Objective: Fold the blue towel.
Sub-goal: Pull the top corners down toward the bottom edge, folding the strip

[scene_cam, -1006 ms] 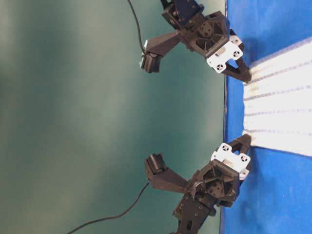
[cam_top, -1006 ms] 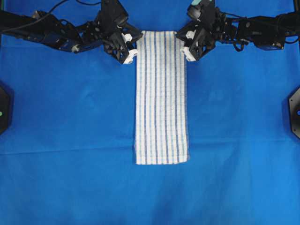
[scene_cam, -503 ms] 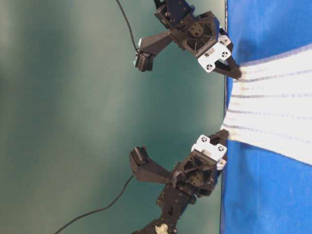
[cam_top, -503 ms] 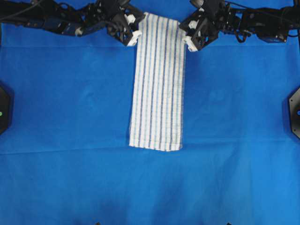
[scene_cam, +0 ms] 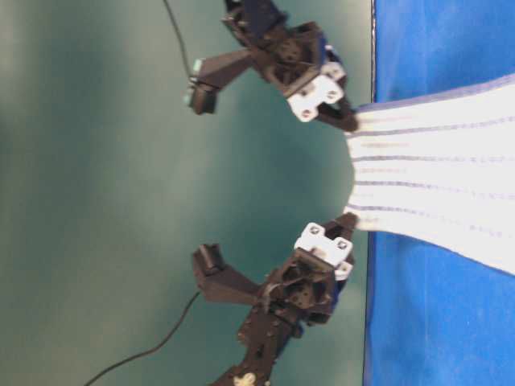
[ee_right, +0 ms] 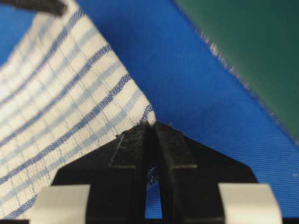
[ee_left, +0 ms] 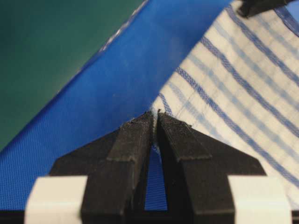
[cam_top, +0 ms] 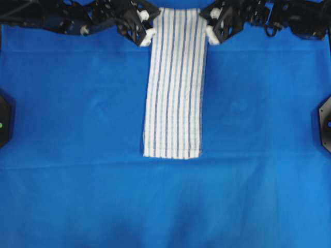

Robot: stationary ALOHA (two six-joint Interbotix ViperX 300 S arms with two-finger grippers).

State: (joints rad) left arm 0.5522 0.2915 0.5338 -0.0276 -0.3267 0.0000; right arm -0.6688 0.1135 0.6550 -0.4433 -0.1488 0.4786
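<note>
tabletop: covered edge to edge by a plain solid-blue cloth (cam_top: 77, 129), faint creases
backdrop: flat dark-green surface (scene_cam: 96, 201) beyond the cloth's edge
side fixtures: black mounts at left (cam_top: 4, 119) and right (cam_top: 325, 124) edges
light: even, soft shadows

Black arms (scene_cam: 273, 297), white gripper (ee_left: 155, 122) mounts, thin black cables (scene_cam: 153, 354).

Looks like a robotics lab setup to me, not anybody's home. You've got a counter (cam_top: 77, 196) draped in a plain solid-blue cloth, a flat dark-green backdrop (scene_cam: 96, 161) behind it, and two black robot arms, left (cam_top: 57, 18) and right (cam_top: 289, 15), with loose cables (scene_cam: 153, 358) trailing off them. Black mounts (cam_top: 325, 124) sit at both side edges of the counter.
</note>
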